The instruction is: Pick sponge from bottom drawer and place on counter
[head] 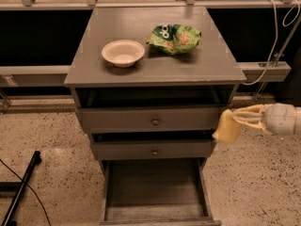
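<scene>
My gripper [233,121] reaches in from the right edge and is shut on the pale-yellow sponge [227,128]. It holds the sponge in the air at the cabinet's right side, level with the two upper drawers and below the counter [155,60]. The bottom drawer [155,192] is pulled open below, and its grey floor shows nothing on it.
A white bowl [123,52] and a green snack bag [175,37] sit on the counter. The two shallower drawers with brass knobs [155,121] stand slightly open. A black pole [21,189] lies on the speckled floor at left. Cables [277,36] hang at the right.
</scene>
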You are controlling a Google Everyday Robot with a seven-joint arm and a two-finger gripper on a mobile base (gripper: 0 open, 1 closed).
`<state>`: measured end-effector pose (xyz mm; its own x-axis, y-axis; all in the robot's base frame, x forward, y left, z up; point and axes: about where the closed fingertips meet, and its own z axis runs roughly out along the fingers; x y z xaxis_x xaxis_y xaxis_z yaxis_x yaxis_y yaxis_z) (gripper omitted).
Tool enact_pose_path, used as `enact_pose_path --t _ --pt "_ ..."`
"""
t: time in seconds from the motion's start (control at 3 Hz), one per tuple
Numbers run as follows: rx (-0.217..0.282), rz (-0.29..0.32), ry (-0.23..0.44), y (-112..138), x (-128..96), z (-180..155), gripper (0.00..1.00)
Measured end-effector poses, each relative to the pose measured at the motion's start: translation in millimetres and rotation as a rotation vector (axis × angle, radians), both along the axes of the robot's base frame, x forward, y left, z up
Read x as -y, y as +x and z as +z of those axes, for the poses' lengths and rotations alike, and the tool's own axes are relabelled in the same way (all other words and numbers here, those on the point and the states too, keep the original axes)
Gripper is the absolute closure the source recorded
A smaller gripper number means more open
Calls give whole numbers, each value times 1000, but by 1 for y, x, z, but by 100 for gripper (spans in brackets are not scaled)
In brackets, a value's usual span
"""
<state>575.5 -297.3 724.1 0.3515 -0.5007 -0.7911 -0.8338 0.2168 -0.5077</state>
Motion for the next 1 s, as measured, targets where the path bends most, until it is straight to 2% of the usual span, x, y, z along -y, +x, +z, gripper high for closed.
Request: enact_pose_path --t 0.33,0.67,1.0 --pt "0 0 0 0 0 0 100" --pt "35 45 -31 3 -10 18 100" --pt "147 117 -89 3 -35 75 100"
